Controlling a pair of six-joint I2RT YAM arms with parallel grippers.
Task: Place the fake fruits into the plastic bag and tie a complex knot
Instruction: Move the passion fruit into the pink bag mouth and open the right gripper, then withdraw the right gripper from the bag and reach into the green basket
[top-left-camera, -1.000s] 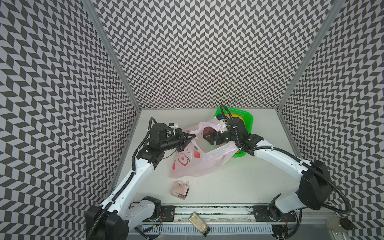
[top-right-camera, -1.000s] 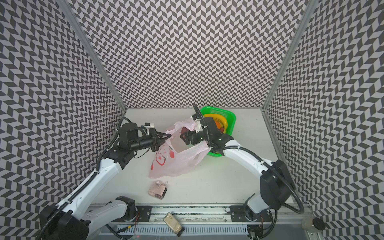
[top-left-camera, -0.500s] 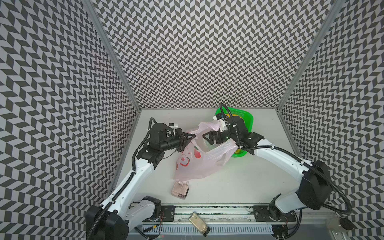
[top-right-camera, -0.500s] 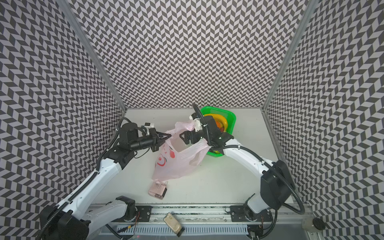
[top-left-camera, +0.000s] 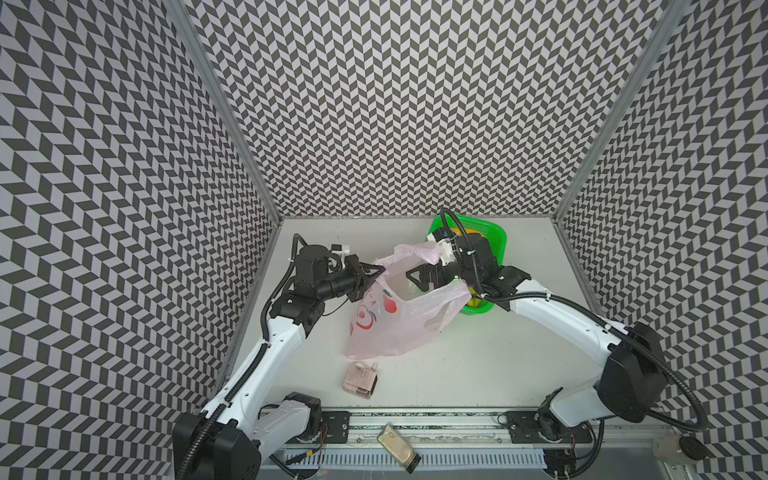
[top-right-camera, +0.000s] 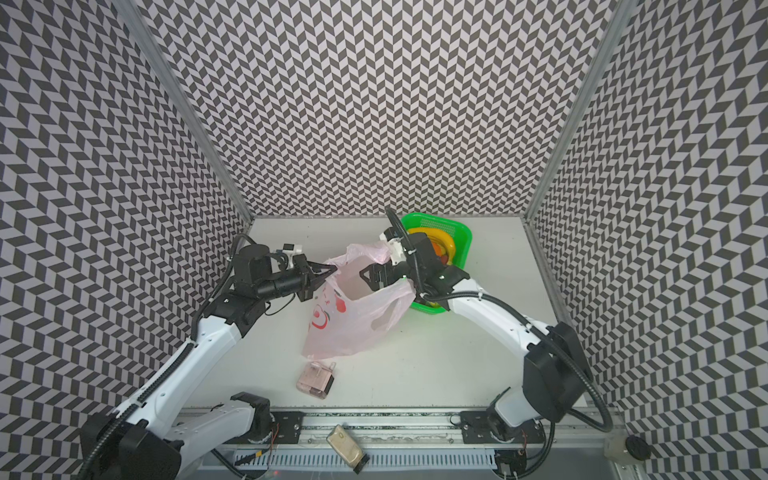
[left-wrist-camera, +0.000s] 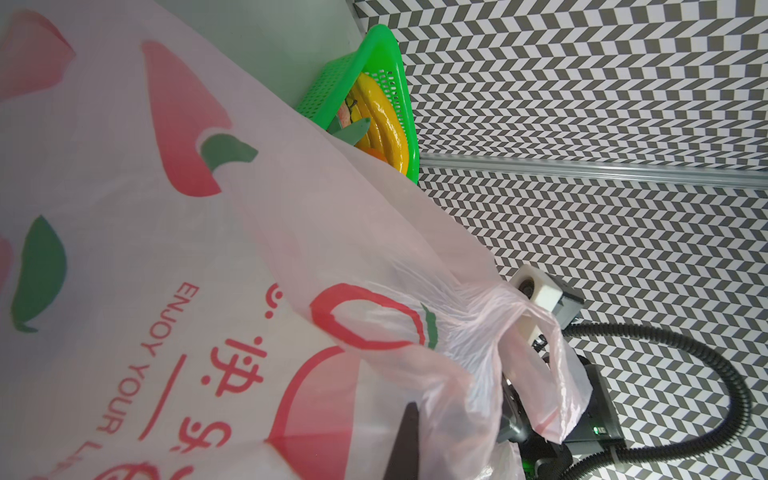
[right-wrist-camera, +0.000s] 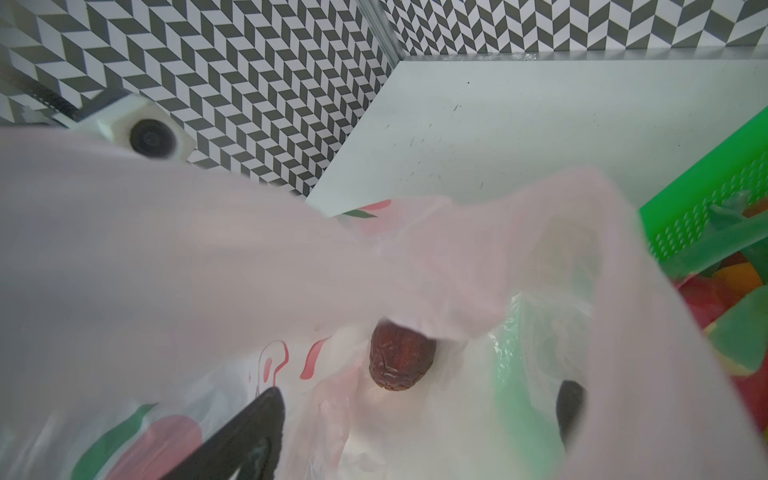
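- Plastic bag (top-left-camera: 399, 320), pale pink with red fruit prints, stands mid-table. Its bottom rests on the table (top-left-camera: 498, 374) and its mouth is lifted open.
- One dark brown fruit (right-wrist-camera: 401, 357) lies inside the bag, clear of any fingers.
- Left end effector (top-left-camera: 379, 269) is clenched on the bag's rim and holds that side up.
- Right end effector (top-left-camera: 419, 280) reaches into the bag's mouth, fingers spread wide and grasping nothing.
- Green basket (top-left-camera: 496, 243) sits against the bag's right side, with yellow bananas (top-right-camera: 442, 243) and other bright fruits in it.
- Progress looks early. Only one fruit shows in the bag, most wait in the basket, and the handles are untied.
- One handle loop (left-wrist-camera: 482, 311) drapes over the right arm's wrist, so pulling that arm out could drag the film.
- Small pinkish clear box (top-left-camera: 360, 380) lies just beside the bag's bottom, towards the front edge.
- Bare table lies open at the front right. The patterned side wall (top-left-camera: 124, 249) stands close behind the left arm.
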